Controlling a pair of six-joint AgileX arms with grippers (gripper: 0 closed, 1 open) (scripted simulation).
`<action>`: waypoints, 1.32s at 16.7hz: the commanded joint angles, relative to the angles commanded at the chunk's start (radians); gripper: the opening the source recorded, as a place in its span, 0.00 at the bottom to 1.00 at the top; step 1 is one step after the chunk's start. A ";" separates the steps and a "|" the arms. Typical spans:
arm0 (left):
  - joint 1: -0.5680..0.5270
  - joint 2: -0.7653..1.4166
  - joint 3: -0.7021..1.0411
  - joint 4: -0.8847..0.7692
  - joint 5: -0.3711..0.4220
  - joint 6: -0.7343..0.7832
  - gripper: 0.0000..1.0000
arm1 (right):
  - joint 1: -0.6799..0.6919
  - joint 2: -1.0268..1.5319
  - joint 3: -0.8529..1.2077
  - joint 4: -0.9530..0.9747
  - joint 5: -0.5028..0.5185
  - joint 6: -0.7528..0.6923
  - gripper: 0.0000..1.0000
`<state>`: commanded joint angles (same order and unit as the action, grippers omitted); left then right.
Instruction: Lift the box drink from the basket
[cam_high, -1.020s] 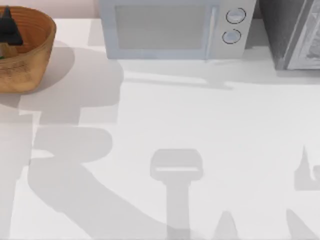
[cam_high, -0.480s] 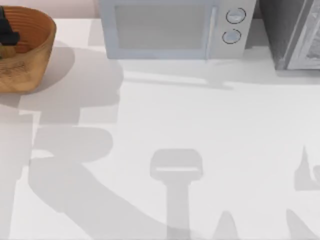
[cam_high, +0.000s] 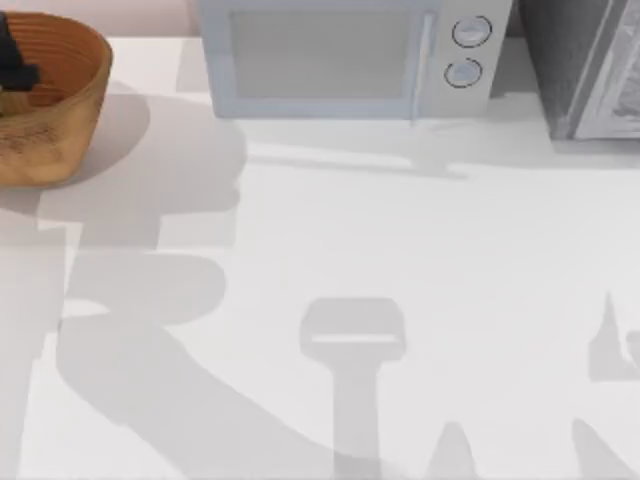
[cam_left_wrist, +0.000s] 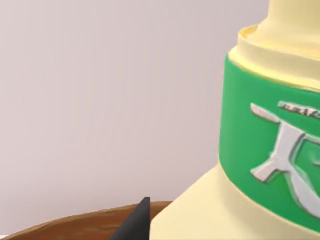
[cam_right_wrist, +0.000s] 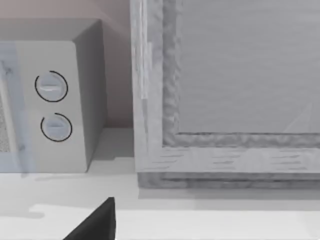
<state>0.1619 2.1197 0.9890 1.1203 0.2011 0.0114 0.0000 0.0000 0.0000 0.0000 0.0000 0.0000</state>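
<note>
- One basket (cam_high: 60, 110), round, woven and orange-brown, sits at the table's (cam_high: 400, 260) far left, about ten o'clock in the top view; the picture's left edge cuts it off.
- One box drink (cam_left_wrist: 260, 150) fills the near part of the left wrist view: pale yellow body, green band with white lettering, neck rising above it. The basket's brown rim (cam_left_wrist: 75, 227) lies below it there. Its cap is cut off by the picture's edge.
- One white microwave (cam_high: 345, 60) with two round dials stands at twelve o'clock; one grey cabinet-like appliance (cam_high: 590, 70) stands at about one o'clock.
- The left gripper (cam_high: 12, 62) shows as a dark shape over the basket's inside, at the top view's left edge. One dark fingertip (cam_left_wrist: 134, 222) lies just beside the drink's shoulder. Whether its fingers clasp the drink cannot be told.
- The right arm is parked facing the microwave and cabinet; one dark fingertip (cam_right_wrist: 95, 222) shows, and its grip cannot be told.
</note>
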 joint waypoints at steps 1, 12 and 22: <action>0.000 0.000 0.000 0.000 0.000 0.000 0.00 | 0.000 0.000 0.000 0.000 0.000 0.000 1.00; 0.007 -0.080 0.041 -0.125 -0.002 -0.001 0.00 | 0.000 0.000 0.000 0.000 0.000 0.000 1.00; 0.005 -0.313 0.226 -0.521 -0.006 0.005 0.00 | 0.000 0.000 0.000 0.000 0.000 0.000 1.00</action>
<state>0.1669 1.8069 1.2150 0.5993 0.1956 0.0164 0.0000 0.0000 0.0000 0.0000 0.0000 0.0000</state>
